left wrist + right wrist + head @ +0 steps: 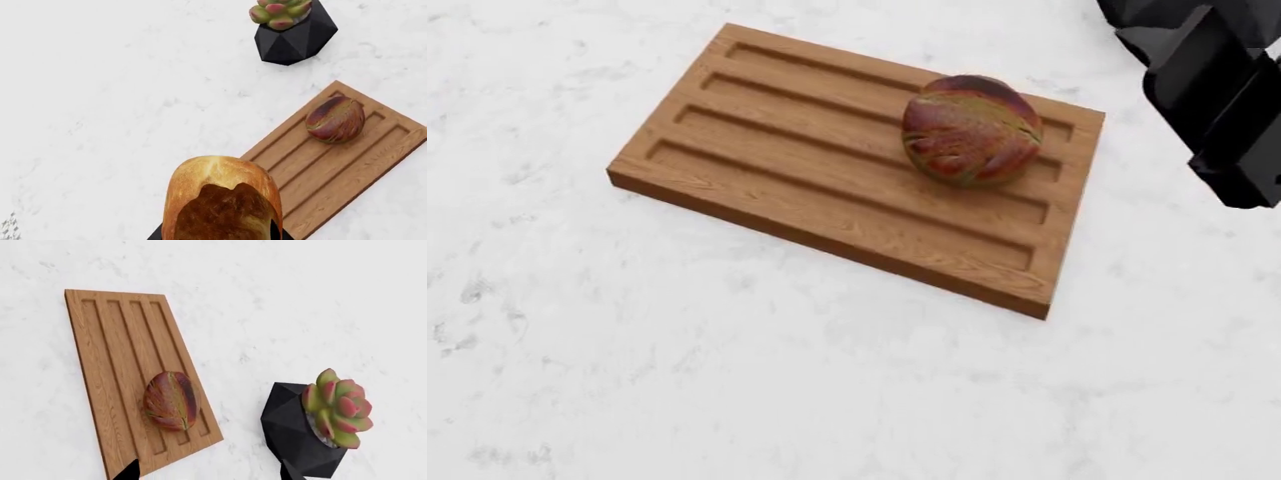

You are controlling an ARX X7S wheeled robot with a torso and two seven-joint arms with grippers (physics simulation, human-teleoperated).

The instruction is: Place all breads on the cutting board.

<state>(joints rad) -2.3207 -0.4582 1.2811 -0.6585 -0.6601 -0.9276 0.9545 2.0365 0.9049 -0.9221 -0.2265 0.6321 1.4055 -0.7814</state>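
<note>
Striped loaf (pixel 972 128) already resting on grooved cutting board (pixel 761 150), toward one end. Golden roll (pixel 221 200) clenched in left pincer (pixel 223 231), carried above white bench (pixel 694 380) beside board for delivery. Right pincer (pixel 208 471) released, parked clear near potted succulent (pixel 320 427).

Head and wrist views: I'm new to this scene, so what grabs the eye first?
The striped round loaf sitting on the grooved cutting board. Next, the golden roll filling the left wrist view close up, beside the board, and the succulent in a black faceted pot nearby.
</note>
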